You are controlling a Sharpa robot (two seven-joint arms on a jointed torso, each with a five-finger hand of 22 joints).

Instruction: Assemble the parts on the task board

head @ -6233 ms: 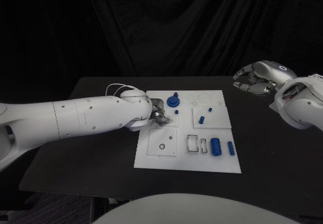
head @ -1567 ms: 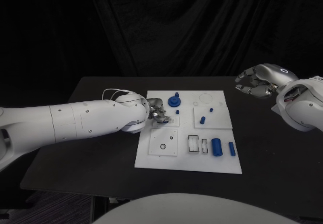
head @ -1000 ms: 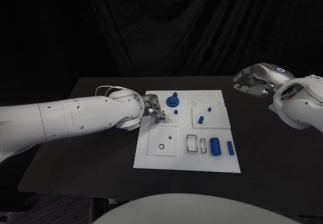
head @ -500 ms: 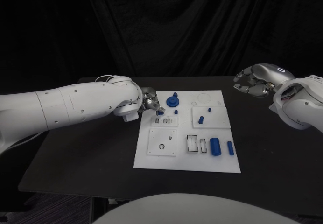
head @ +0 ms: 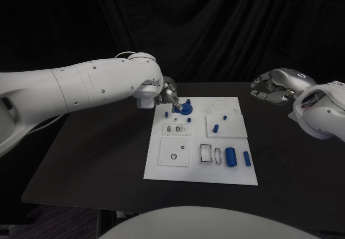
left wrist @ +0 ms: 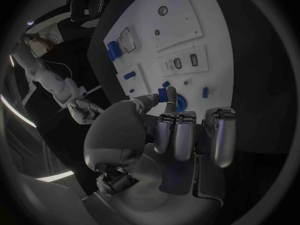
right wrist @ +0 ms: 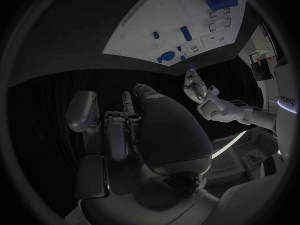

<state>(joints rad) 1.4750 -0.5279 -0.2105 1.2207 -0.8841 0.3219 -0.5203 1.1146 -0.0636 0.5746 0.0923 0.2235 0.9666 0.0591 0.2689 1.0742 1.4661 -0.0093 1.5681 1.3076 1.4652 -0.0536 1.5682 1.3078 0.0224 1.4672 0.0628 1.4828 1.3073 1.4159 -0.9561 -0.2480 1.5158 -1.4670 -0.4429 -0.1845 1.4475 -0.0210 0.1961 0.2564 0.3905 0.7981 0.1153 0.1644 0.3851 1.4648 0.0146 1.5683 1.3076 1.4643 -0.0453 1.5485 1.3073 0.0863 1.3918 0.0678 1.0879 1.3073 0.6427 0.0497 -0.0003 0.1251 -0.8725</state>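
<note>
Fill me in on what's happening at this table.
The robot is assembling blue parts on the white board. Its left hand is raised over the board's far end, pinching a small blue part in its fingertips, near the round blue part. The right hand hangs off to the side with fingers curled, holding nothing.

White rectangular task board (head: 200,175) lies flat mid-table. Round blue disc with upright peg (head: 185,107) near far edge; fat blue cylinder (head: 230,156) and slim blue pin (head: 247,158) lie near front right.
</note>
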